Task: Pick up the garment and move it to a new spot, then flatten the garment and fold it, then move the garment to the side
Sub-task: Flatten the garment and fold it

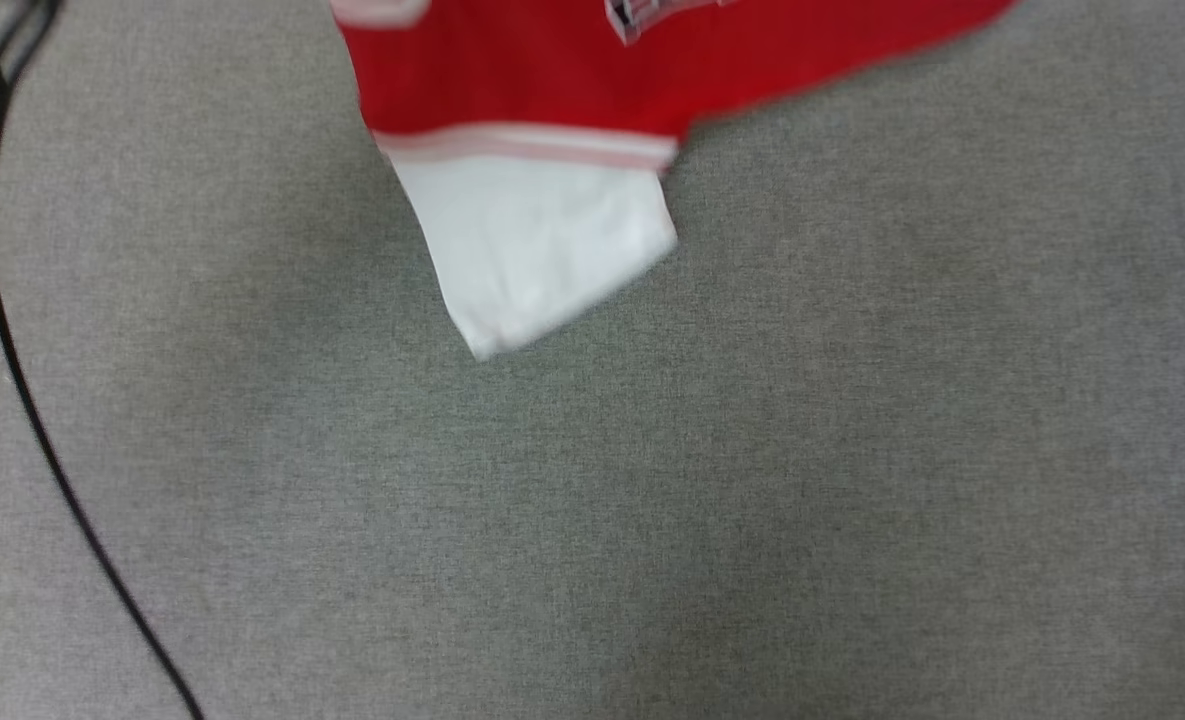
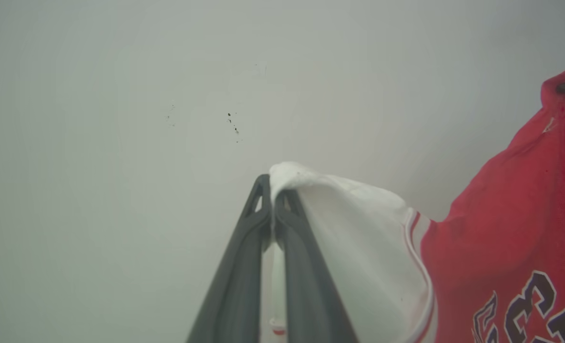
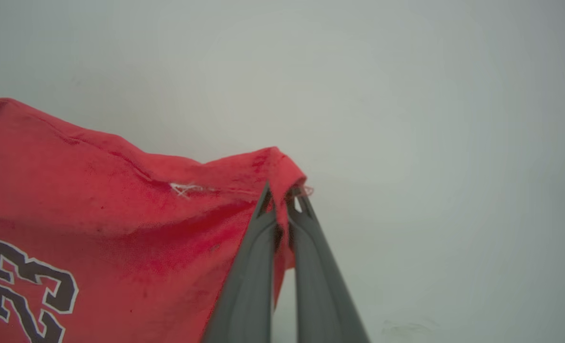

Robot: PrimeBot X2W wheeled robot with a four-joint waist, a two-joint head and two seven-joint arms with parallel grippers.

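Over grey woven fabric, my left gripper and right gripper each pinch the soft red, white-sleeved jersey.

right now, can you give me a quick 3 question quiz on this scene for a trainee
1. True or false: the left gripper is shut on the white sleeve of the garment.
2. Pick one: the right gripper pinches which part of the garment? A) red fabric B) a white sleeve C) the printed number
3. Short answer: what thin dark thing hangs over the grey surface at the left of the head view?

Key
1. True
2. A
3. A black cable
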